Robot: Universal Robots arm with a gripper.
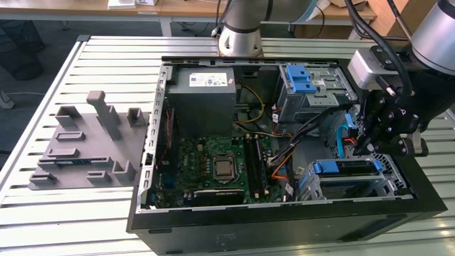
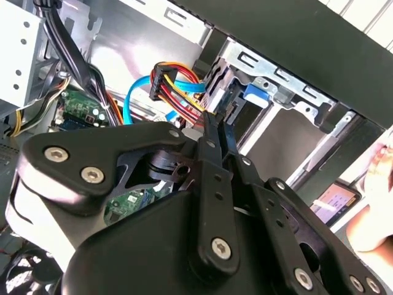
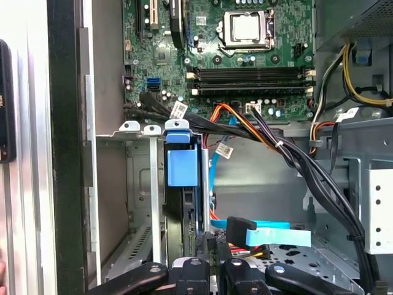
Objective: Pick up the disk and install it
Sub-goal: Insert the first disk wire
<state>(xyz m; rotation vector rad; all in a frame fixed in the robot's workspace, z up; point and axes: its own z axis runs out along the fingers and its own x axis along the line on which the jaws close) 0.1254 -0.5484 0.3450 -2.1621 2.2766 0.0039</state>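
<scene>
Disk (image 1: 344, 167) in by the look of it, slotted in the metal cage (image 1: 398, 184) at 4 o'clock of the computer case (image 1: 284, 229). Gripper (image 1: 364, 150) just above, at 3 o'clock, squeezed together, holding nothing. Probably little left to do.

blue disk (image 3: 182, 166), green motherboard (image 3: 233, 55)

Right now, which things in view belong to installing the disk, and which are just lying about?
Job in hand:
silver hard disk in its blue plastic carrier, standing in the silver metal drive cage; black gripper close by it.

Lying about:
grey moulded fixture block on the table; large grey power supply box; green motherboard; black cable bundle.
</scene>
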